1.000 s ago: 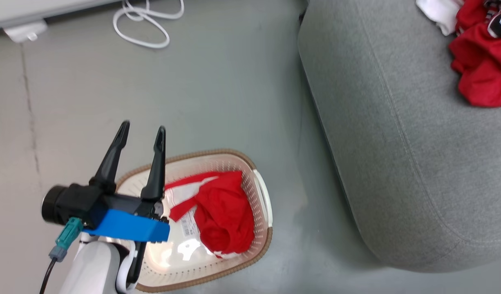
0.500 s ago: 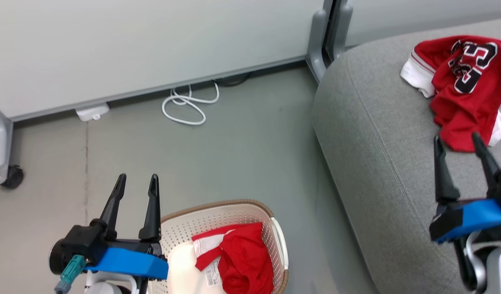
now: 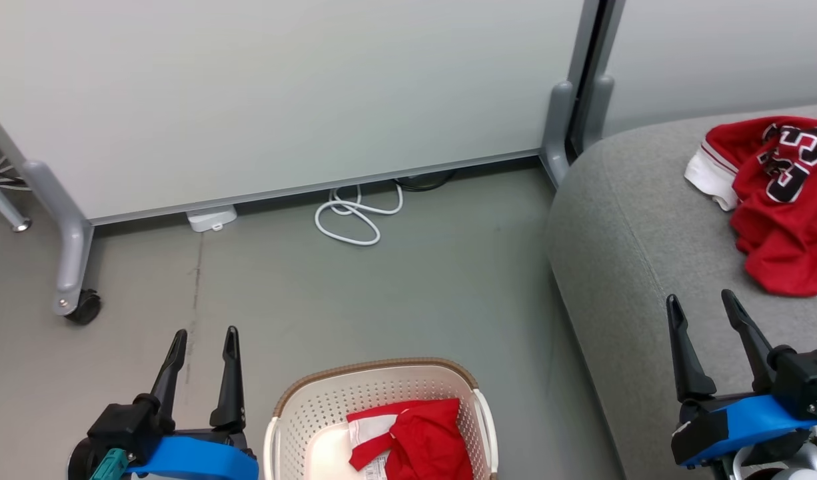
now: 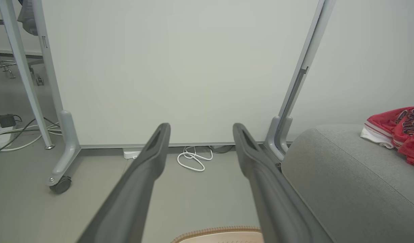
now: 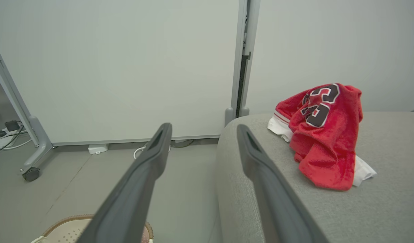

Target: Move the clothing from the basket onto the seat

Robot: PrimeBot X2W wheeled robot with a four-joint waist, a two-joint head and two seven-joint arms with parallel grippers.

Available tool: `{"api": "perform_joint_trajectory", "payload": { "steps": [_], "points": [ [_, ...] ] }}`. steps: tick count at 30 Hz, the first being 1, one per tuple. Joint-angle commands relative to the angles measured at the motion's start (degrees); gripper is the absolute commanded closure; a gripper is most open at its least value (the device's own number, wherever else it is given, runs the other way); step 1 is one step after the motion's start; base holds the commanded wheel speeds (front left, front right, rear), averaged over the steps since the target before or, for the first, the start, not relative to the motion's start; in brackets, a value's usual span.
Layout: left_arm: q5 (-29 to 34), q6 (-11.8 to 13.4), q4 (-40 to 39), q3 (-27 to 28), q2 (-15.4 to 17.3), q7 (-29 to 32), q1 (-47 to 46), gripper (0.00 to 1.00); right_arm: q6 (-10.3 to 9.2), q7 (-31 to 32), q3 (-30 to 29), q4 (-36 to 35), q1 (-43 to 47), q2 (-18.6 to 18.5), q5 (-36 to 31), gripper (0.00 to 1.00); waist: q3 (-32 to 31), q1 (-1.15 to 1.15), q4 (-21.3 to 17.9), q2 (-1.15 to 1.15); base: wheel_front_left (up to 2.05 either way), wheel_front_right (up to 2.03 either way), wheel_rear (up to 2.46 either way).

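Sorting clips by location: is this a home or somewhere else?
Probably a lab or office corner staged as a living room: wheeled partition panels stand as walls, a loose white cable lies on the bare grey floor, with a sofa seat and laundry basket set out.

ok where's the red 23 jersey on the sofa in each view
Head view: jersey at upper right, on the seat.
Left wrist view: jersey at far right edge.
Right wrist view: jersey right of centre.
Shared landmark: the grey partition post left of the seat.
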Motion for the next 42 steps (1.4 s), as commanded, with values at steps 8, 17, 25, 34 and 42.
{"api": "perform_joint_trajectory", "payload": {
  "steps": [8, 17, 25, 34, 42],
  "points": [
    [0.6, -0.45, 1.35, 2.47, -0.22, -0.26, 1.3, 0.0, 0.01, -1.81, 1.91, 2.45, 1.43, 0.08, 0.53, 0.0, -1.41, 0.01, 3.55, 0.0, 0.0, 0.0, 0.0],
    [1.09, -0.54, 1.83, 3.9, -0.21, -0.27, 1.72, 0.0, 0.01, -2.93, 3.45, 4.78, 1.43, 0.08, 1.04, 0.0, -1.41, 0.01, 4.66, 0.0, 0.0, 0.0, 0.0],
    [1.02, -0.53, 1.65, 3.72, -0.47, -0.27, 1.51, 0.0, 0.01, -3.43, 3.29, 5.58, 0.82, 0.09, 1.53, 0.0, -0.92, 0.01, 4.43, 0.0, 0.0, 0.0, 0.0],
    [0.75, -0.53, 1.14, 3.3, -0.2, -0.27, 0.6, 0.0, 0.01, -3.64, 4.52, 5.68, -0.03, 0.09, 1.97, 0.0, 0.62, 0.01, 3.74, 0.0, 0.0, 0.0, 0.0],
    [-0.06, -0.54, 2.73, 1.76, -0.06, -0.27, -1.2, 0.0, 0.01, -4.17, 6.62, 5.46, -1.64, 0.09, 2.32, 0.0, 3.95, 0.01, 1.49, 0.0, 0.0, 0.0, 0.0]
  ]
}}
